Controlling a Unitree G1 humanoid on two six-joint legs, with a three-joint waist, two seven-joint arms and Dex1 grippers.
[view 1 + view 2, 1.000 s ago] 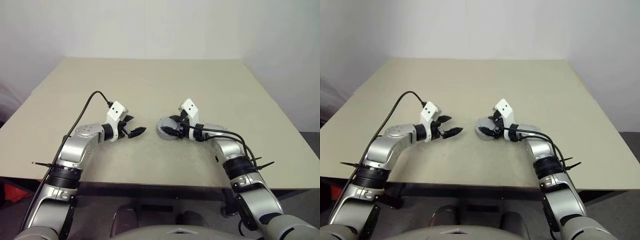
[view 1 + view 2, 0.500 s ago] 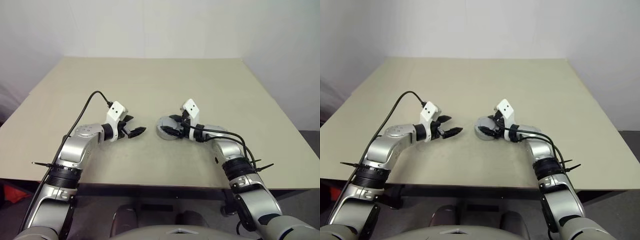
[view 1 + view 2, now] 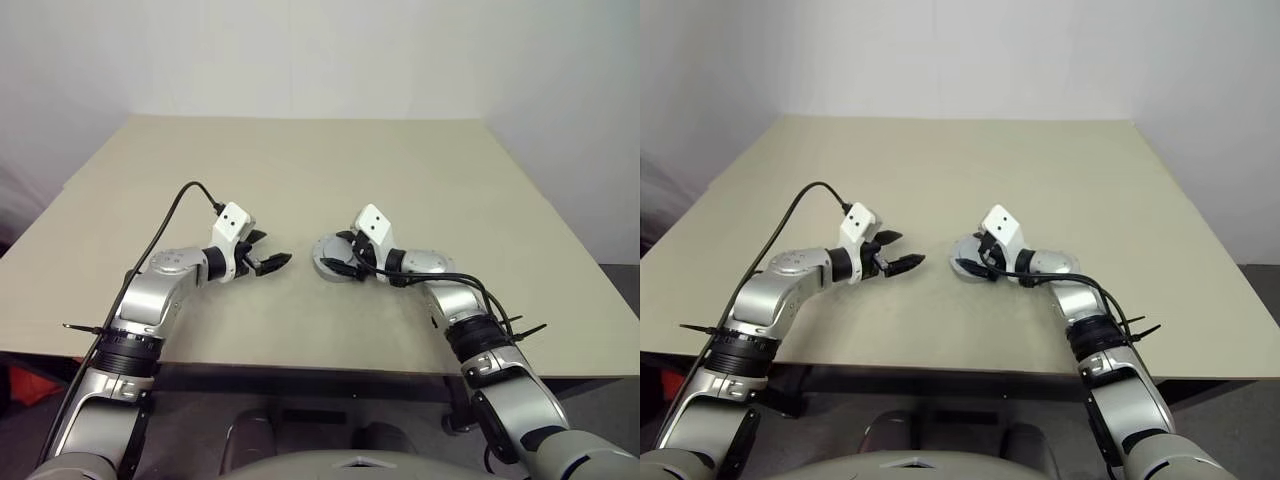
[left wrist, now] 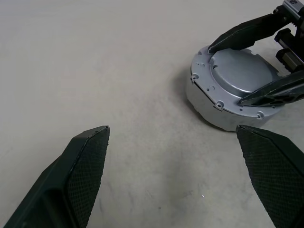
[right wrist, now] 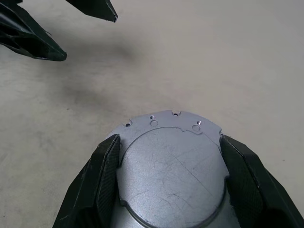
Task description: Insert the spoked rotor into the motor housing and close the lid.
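silver-grey cast metal makes up the motor housing [image 4: 232,90], a squat round drum resting on the matte beige table [image 3: 300,170]; its lid [image 5: 171,175] is on, a flat scratched disc set inside a rim dotted with small screw holes and little notched tabs. in the head views the housing sits just right of the table's middle, and the right gripper [image 5: 171,161] reaches it from about 4 o'clock, its two black fingers [image 5: 107,180] set wide, one against each side of the rim, their inner faces finely cross-hatched. whether they press on the metal or merely bracket it, i cannot tell. the left gripper [image 3: 268,258] hangs over bare table at the housing's 9 o'clock, near but apart, its tapered black fingers spread wide with nothing between them.
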